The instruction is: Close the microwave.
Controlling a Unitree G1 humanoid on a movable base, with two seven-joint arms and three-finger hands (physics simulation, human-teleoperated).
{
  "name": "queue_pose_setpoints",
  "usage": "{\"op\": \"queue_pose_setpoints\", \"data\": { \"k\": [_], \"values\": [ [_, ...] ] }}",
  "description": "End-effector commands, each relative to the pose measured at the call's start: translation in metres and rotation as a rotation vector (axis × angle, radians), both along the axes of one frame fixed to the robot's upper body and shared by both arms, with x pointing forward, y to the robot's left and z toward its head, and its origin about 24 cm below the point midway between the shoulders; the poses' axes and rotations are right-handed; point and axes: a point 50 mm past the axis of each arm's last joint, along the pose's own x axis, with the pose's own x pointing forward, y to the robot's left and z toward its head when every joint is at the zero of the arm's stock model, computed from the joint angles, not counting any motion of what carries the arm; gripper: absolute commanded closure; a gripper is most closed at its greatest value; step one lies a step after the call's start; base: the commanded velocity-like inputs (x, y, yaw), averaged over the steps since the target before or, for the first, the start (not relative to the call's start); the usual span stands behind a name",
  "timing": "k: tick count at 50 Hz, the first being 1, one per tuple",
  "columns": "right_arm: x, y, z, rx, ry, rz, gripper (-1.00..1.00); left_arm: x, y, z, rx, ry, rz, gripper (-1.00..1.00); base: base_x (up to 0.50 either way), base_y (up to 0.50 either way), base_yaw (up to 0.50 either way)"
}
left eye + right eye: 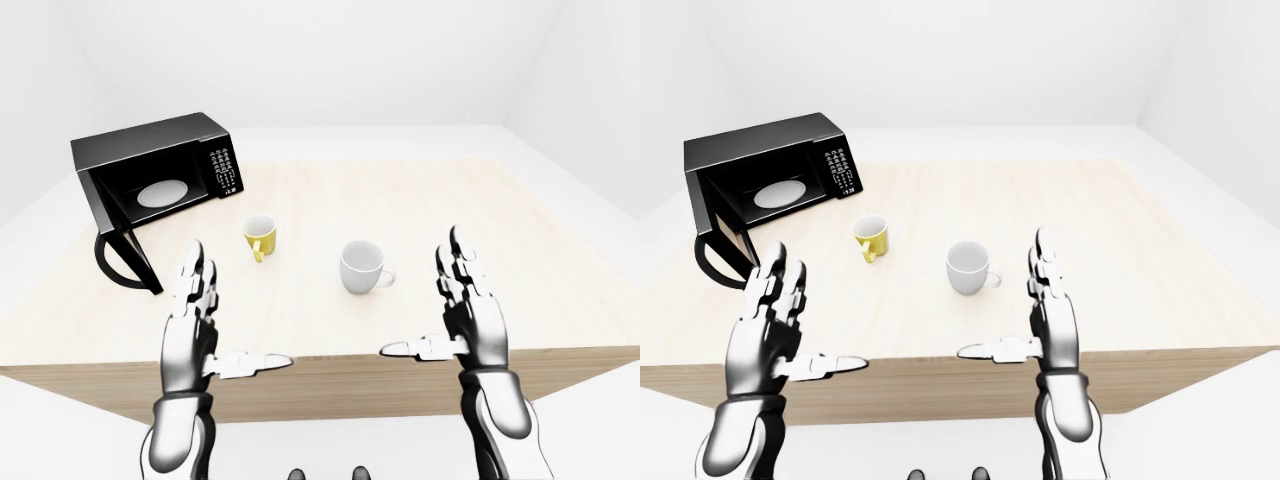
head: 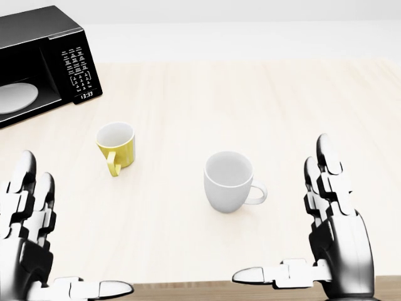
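Left hand (image 1: 195, 300): raised at the near table edge, fingers up and spread apart, thumb pointing inward, holding nothing. Right hand (image 1: 465, 305): mirrors it on the right side of the view, fingers likewise apart and empty. Both hover over the near edge of the wooden table (image 1: 520, 230), touching nothing.

Outward from the hands: a yellow mug (image 1: 260, 237) and a white mug (image 1: 362, 266) stand upright mid-table, well apart from either hand.

Microwave (image 1: 150, 172): far left corner of the table in the left-eye view, beyond the left hand. Its door (image 1: 127, 255) is swung open, standing out toward the near edge, with the curved handle at its free end. The cavity and white turntable are exposed.

Orientation: the box's long axis runs roughly left-right, skewed, and its opening faces the near-right of the view. The keypad sits on the right end of the face.

Risks, as judgement:
- A left arm reach may catch the door's edge or handle and push it wider.
- A hard shove could slide the whole box.
- A sweep across the table could tip the yellow mug.
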Motion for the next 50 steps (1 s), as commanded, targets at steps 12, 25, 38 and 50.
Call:
{"op": "queue_pose_setpoints", "data": {
  "k": [12,25,38,50],
  "values": [
    [-0.0232,0.0042,0.0233,-0.017,-0.088,0.007,-1.0,-0.0237,0.0045,0.0215,0.003,-0.086,0.025,-1.0,0.0,0.0,0.0],
    [-0.022,0.0034,0.0221,-0.023,-0.084,-0.014,-1.0,-0.0259,0.0051,0.0227,-0.005,-0.096,0.021,-1.0,0.0,0.0,0.0],
    [-0.0255,0.0048,0.023,-0.032,-0.083,-0.003,-1.0,-0.028,0.004,0.0234,-0.007,-0.093,0.004,-1.0,0.0,0.12,0.0],
    [-0.0259,0.0053,0.0225,-0.037,-0.08,-0.006,-1.0,-0.0289,0.0037,0.0238,-0.005,-0.097,-0.001,-1.0,0.0,0.5,0.0]
  ]
}}
